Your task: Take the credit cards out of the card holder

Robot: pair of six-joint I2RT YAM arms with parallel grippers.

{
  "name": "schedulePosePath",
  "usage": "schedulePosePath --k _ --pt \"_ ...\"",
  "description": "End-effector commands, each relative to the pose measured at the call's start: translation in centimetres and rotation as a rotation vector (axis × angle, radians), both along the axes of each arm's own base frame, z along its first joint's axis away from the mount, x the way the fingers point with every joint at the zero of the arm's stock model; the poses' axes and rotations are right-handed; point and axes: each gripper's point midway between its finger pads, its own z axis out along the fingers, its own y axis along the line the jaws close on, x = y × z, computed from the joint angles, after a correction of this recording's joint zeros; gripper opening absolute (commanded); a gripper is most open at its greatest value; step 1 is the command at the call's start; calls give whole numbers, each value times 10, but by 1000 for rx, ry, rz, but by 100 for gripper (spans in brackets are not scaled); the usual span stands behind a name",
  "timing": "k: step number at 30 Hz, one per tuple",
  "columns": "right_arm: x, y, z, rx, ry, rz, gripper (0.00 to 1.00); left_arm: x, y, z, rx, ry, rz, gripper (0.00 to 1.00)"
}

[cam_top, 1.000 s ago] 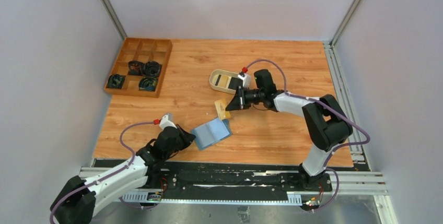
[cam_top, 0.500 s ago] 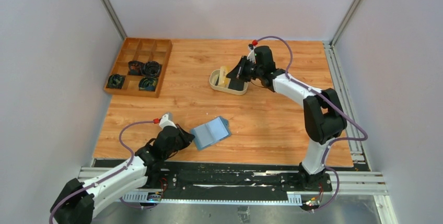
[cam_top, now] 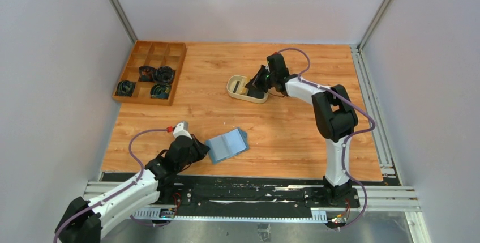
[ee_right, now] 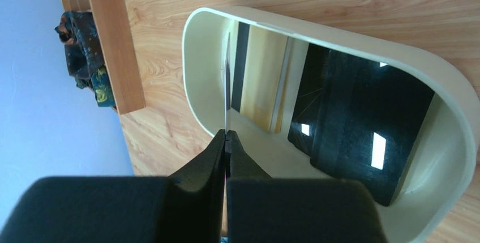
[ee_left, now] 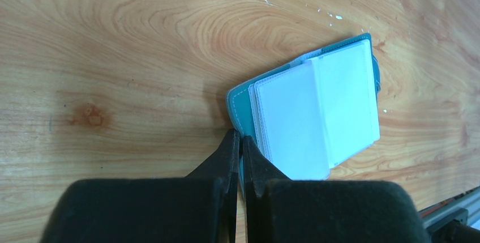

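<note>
Teal holder (cam_top: 227, 145), pale inside, lies open and flat near the table's (cam_top: 283, 135) near edge, left of centre; black card (ee_right: 362, 124) and gold card (ee_right: 266, 79) lie flat in the dish (ee_right: 453, 101); third card (ee_right: 227, 84) stands edge-on over it, pinched by the right gripper (ee_right: 226, 135).

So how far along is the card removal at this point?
Done: a black card and a tan-gold card already lie in the beige dish. In hand: the right claw pinches a thin card, edge-on, over the dish; the left claw pins the open card holder by its edge. Left: releasing that card; the holder's visible sleeves look empty.
</note>
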Motion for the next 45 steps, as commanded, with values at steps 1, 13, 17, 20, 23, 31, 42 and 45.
schedulePosePath --k 1,13,17,20,23,31,42,45 --pt "14 -1 -7 20 55 -70 0 -2 7 -4 64 10 -22 0" --pt "20 10 -29 13 110 -66 0 -5 12 -11 73 22 -31 0" --pt "21 18 -33 23 131 -29 0 -5 12 -12 75 23 -31 0" --pt "22 20 -36 20 133 -26 0 -4 12 -11 76 22 -34 0" --pt "18 17 -41 4 152 -26 0 -4 13 -10 78 24 -37 0" --pt "15 16 -41 -23 165 -12 23 -4 13 -11 75 25 -37 0" --pt "1 5 -39 -221 217 85 50 -3 13 -9 78 23 -38 0" --pt "-3 0 -38 -263 224 106 62 -3 13 -10 80 26 -39 0"
